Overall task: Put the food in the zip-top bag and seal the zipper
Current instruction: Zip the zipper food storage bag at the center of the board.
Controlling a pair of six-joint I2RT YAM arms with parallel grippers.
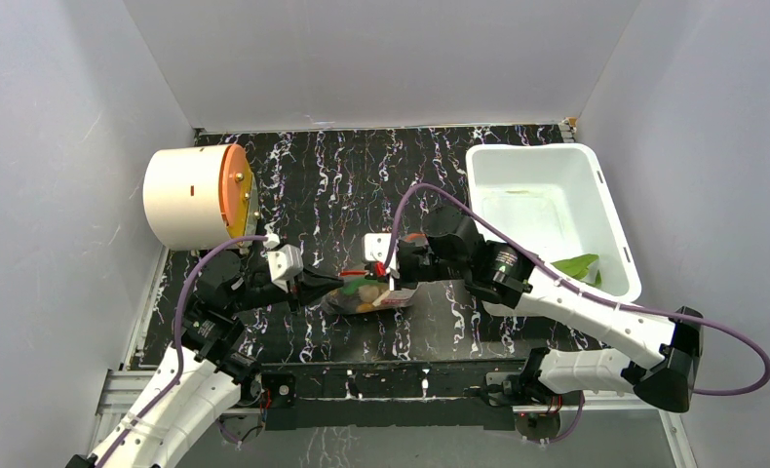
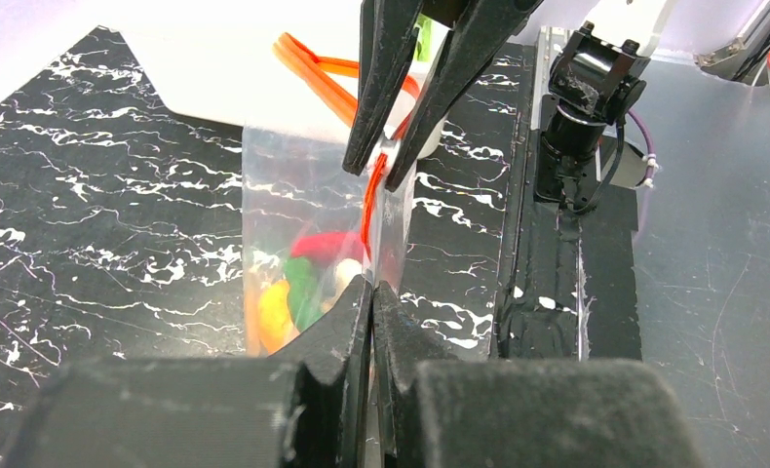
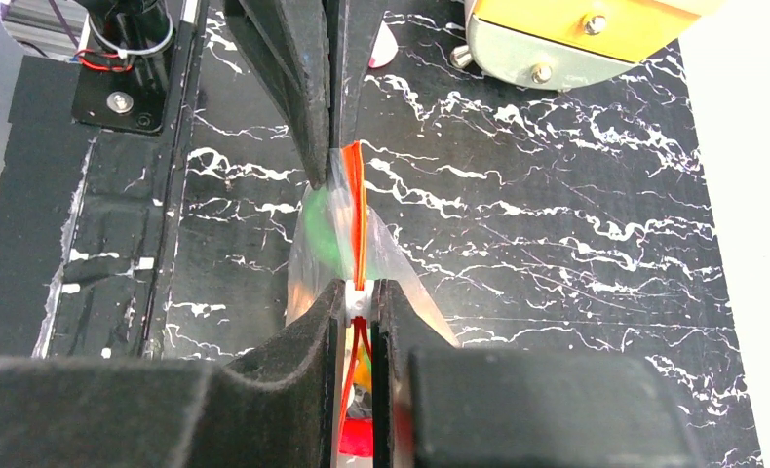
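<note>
From above the zip-top bag (image 1: pixel 373 297) lay at six o'clock on the black marbled table (image 1: pixel 362 180); the wrist views showed the left gripper (image 2: pixel 371 291) and right gripper (image 3: pixel 360 294) each pinched tight on an end of the orange zipper (image 3: pixel 359 210), with the food (image 2: pixel 288 283) inside. A white bin (image 1: pixel 532 149) stood at three o'clock, a cream cylinder (image 1: pixel 186 195) at ten; grey walls (image 1: pixel 381 58) stood around.

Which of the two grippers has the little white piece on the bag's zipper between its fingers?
The right gripper: the white piece on the orange-red zipper sits between its fingertips. The left gripper pinches the zip-top bag at the strip's other end.
</note>
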